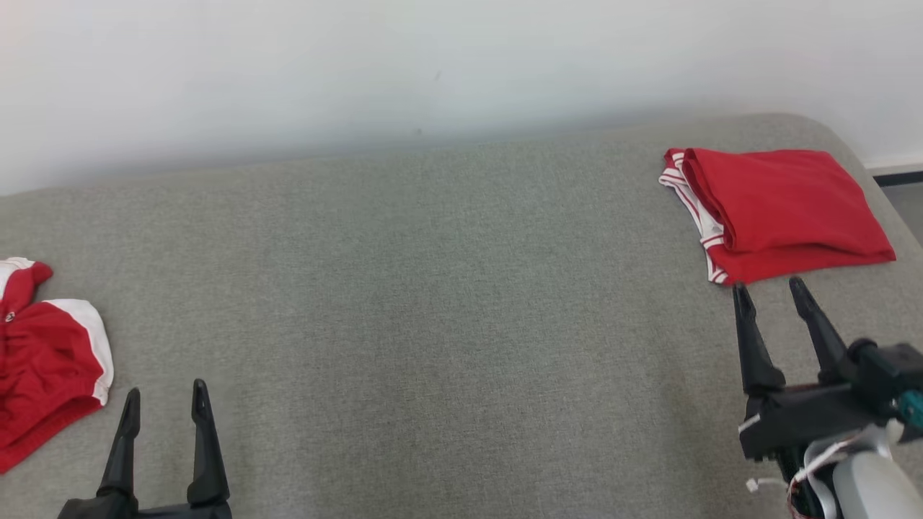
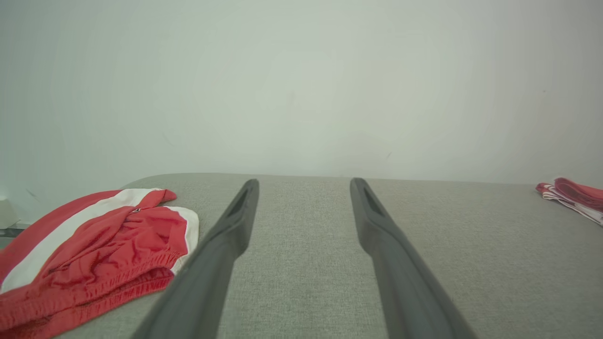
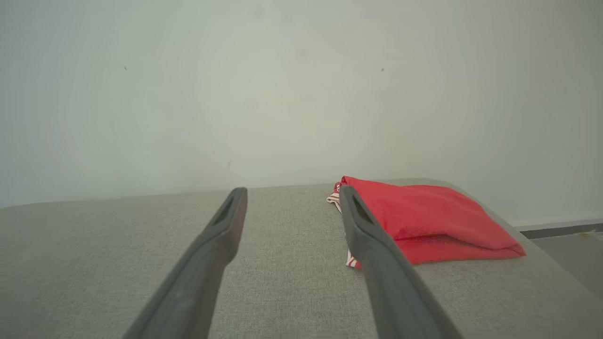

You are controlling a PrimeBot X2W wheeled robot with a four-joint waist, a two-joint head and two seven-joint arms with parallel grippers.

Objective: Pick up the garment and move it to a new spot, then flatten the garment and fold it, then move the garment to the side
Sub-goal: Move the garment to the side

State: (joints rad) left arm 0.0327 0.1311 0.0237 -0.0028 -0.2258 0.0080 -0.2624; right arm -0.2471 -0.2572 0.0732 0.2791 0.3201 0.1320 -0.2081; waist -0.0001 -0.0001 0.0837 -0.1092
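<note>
A folded red garment (image 1: 786,205) with white-striped trim lies flat at the far right of the grey padded surface (image 1: 433,288). My right gripper (image 1: 769,285) stands open just in front of its near edge, holding nothing; in the right wrist view the folded garment (image 3: 424,216) sits beside the right finger of this gripper (image 3: 293,189). A crumpled red and white garment (image 1: 43,360) lies at the left edge. My left gripper (image 1: 166,389) is open and empty a little to its right. The left wrist view has the crumpled garment (image 2: 103,240) left of the open gripper (image 2: 305,181).
A pale wall (image 1: 433,72) runs along the back of the surface. The surface's rounded right corner drops to a grey floor (image 1: 905,202) with a dark skirting strip. The folded garment (image 2: 574,195) appears at the far right in the left wrist view.
</note>
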